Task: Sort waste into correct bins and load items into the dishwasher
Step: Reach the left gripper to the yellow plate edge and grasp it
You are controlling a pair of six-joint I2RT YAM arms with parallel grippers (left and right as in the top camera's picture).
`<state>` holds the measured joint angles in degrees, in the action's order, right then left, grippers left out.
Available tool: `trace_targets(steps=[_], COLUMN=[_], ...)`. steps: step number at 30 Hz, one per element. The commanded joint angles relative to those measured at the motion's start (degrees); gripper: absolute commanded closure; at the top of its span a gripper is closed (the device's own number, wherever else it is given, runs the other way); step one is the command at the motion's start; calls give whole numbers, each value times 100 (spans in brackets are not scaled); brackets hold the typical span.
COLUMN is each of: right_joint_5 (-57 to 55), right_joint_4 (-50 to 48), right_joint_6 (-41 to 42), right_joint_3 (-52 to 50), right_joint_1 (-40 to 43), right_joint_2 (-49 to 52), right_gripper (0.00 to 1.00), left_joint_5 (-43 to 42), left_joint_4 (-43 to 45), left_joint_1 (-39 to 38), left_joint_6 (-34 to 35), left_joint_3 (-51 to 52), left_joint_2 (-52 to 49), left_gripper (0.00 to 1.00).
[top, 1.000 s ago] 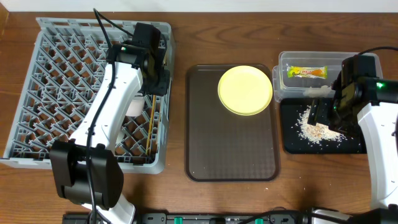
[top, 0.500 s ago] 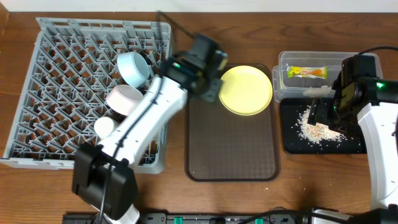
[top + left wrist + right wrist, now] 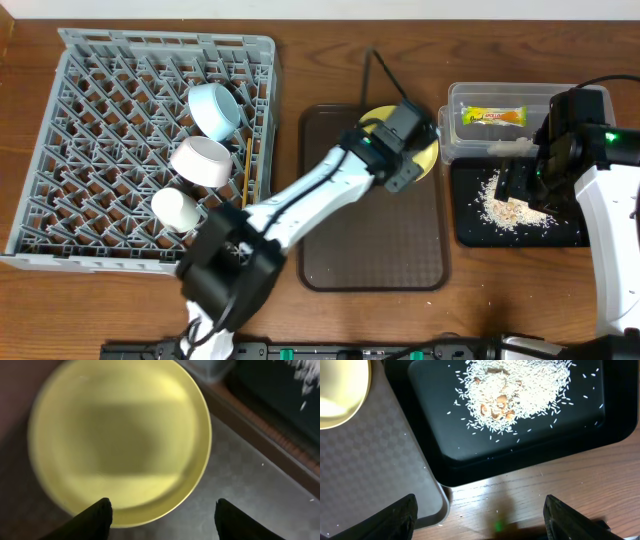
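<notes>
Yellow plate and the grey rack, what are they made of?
The yellow plate looks like plastic, maybe melamine. It is one even colour and smooth, with a soft sheen rather than a glassy shine. The wrist view is blurred, so glazed ceramic is possible too. The grey rack looks like moulded plastic, because it is matte, the same grey all over, and built as a thick lattice of ribs.

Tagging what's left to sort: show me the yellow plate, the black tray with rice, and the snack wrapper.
yellow plate [image 3: 120, 440], left wrist view, middle of its face.
black tray [image 3: 580, 435], right wrist view, bare floor near its right wall.
snack wrapper [image 3: 492, 116], overhead view, middle of the wrapper.
</notes>
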<state>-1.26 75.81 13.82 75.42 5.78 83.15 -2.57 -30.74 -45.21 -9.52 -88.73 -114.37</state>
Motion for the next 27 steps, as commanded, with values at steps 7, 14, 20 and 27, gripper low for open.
trace_targets(steps=[7, 14, 20, 27], right_joint_5=[4, 4, 2, 4], right_joint_4=[7, -2, -20, -17], right_joint_6=[-61, -61, -61, -61], right_joint_3=[42, 42, 42, 42], right_joint_1=[81, 81, 81, 79], right_joint_2=[-76, -76, -76, -76], right_gripper=[21, 21, 21, 21], left_joint_5=[87, 92, 90, 90], left_joint_4=[87, -828, -1609, -1784], left_joint_1=[-229, -227, -227, -229], left_joint_6=[-391, -391, 74, 778], left_joint_3=[66, 81, 81, 81], left_joint_2=[-892, -1001, -999, -1001], left_gripper=[31, 57, 78, 73])
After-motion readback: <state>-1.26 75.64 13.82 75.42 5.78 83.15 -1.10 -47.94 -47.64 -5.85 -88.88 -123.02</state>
